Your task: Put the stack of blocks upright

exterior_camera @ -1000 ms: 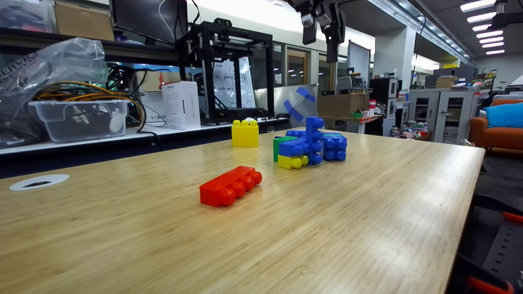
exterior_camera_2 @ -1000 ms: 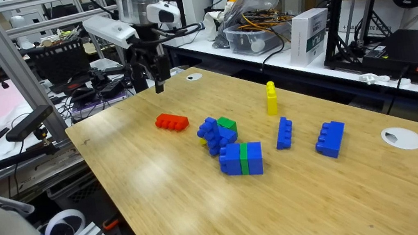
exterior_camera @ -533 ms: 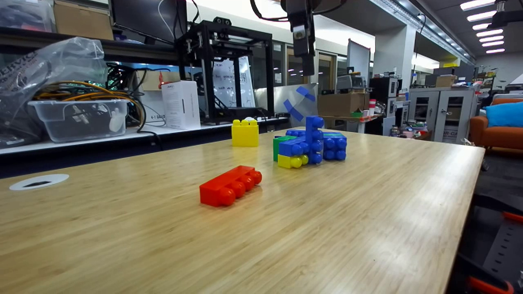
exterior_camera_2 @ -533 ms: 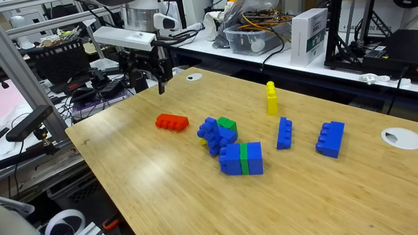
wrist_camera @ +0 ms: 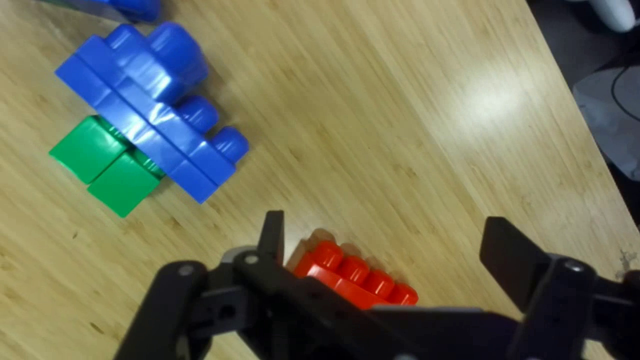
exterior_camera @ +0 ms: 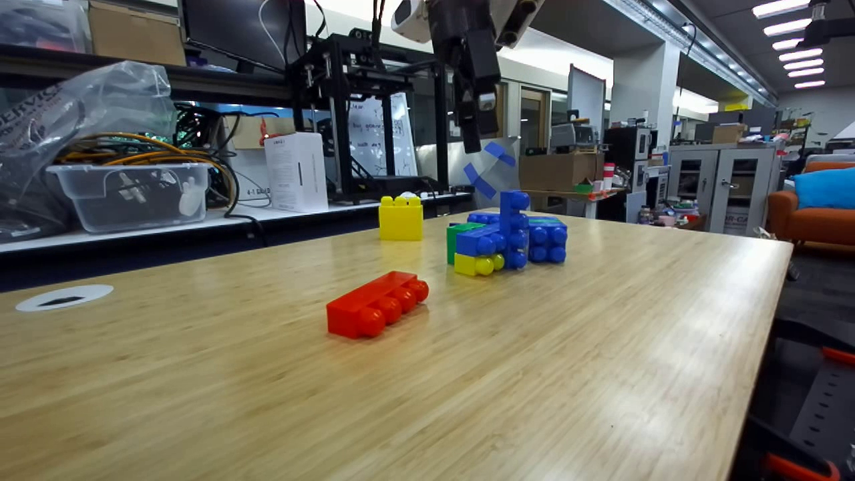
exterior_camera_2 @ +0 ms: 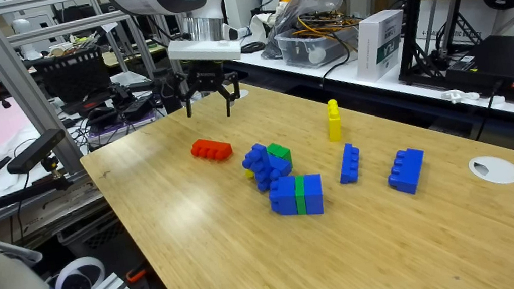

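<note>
Bright overall, with ceiling strip lights (exterior_camera: 801,56) glowing white. Pale glare lies on the wooden tabletop (exterior_camera_2: 379,243) in every view; in the wrist view, highlights streak the stack of blocks (wrist_camera: 145,110) and a faint ghost outline edges the red brick (wrist_camera: 349,289).

On the table (exterior_camera_2: 380,253), the stack (exterior_camera_2: 263,166) lies between bricks (exterior_camera_2: 212,150).

A red brick (exterior_camera_2: 211,150) lies on the table (exterior_camera_2: 352,237).
</note>
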Robot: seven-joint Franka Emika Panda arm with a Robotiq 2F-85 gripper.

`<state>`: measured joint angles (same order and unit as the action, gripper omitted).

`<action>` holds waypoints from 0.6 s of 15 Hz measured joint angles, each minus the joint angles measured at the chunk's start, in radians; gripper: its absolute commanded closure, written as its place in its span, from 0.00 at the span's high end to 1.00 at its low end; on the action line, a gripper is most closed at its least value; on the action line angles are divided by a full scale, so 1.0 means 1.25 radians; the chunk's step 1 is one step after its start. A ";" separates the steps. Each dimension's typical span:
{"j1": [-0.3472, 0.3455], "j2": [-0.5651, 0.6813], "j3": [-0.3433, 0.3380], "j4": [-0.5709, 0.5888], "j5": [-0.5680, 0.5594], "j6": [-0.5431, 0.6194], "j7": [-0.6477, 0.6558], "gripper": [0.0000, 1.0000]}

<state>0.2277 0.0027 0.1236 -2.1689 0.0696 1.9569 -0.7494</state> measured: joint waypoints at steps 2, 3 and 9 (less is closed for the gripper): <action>-0.014 0.040 0.000 0.035 -0.047 -0.001 -0.074 1.00; -0.022 0.058 0.000 0.050 -0.071 -0.001 -0.112 1.00; -0.042 0.112 0.003 0.085 -0.129 0.002 -0.230 1.00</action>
<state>0.1747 0.1429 0.1274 -2.0621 -0.0914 1.9598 -1.0367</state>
